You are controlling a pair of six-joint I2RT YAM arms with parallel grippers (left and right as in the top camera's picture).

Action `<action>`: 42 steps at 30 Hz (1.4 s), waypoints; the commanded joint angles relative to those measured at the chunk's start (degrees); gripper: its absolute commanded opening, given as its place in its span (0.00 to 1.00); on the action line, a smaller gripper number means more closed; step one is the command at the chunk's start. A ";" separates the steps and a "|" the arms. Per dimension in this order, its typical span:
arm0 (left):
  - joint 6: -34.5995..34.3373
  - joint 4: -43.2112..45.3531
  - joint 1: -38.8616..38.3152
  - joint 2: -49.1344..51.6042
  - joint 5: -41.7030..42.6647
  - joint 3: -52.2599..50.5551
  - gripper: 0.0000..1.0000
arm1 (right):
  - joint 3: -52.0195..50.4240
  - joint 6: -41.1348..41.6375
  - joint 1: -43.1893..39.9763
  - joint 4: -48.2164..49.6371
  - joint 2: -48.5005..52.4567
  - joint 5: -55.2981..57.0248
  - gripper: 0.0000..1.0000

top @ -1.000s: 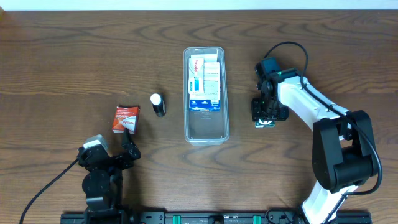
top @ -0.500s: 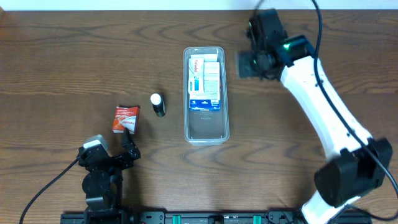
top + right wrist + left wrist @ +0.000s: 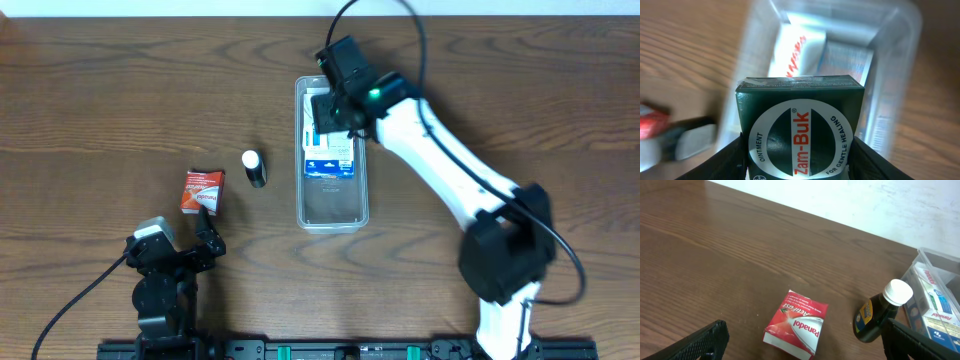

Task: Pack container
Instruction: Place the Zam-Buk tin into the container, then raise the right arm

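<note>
Your right gripper (image 3: pixel 800 152) clamps the dark green Zam-Buk box (image 3: pixel 800 125); lower it level into the clear rectangular plastic container (image 3: pixel 332 222) at its bare end; your left gripper (image 3: pixel 205 232) gapes.

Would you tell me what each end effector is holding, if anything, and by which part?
The right end effector grips the green Zam-Buk box by its two side faces; the left end effector holds nothing.

Clear glossy plastic container (image 3: pixel 331 205) on matt grained wood table (image 3: pixel 100 100); Zam-Buk box (image 3: pixel 799 127) of smooth cardboard.
</note>
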 commanded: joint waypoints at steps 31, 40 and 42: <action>0.13 -0.52 0.09 -0.04 0.59 -1.33 0.98 | 0.66 -1.92 -2.84 -0.11 -11.21 1.90 0.63; 0.13 -0.52 0.09 -0.04 0.59 -1.33 0.98 | 0.63 1.68 -18.29 -10.10 -27.43 1.40 0.87; 0.13 -0.52 0.09 -0.04 0.59 -1.33 0.98 | 0.63 0.66 -22.08 -12.52 -29.62 1.40 0.91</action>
